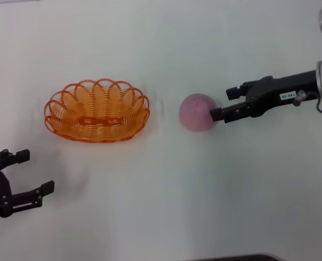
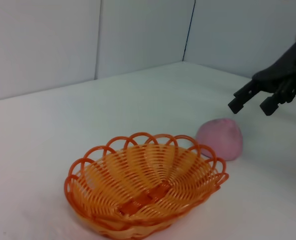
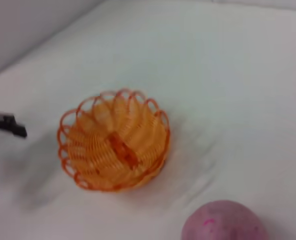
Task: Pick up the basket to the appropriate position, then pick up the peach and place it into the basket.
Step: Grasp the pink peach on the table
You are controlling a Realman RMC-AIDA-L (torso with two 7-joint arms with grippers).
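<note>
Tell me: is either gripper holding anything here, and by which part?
Nothing is held. The right gripper is open beside the peach; the left gripper is open, clear of the basket, which is empty.

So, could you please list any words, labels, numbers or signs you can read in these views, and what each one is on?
White sticker on the right gripper body: dark characters, too small and blurred to read.
Basket, peach, table and left gripper: no text visible.
</note>
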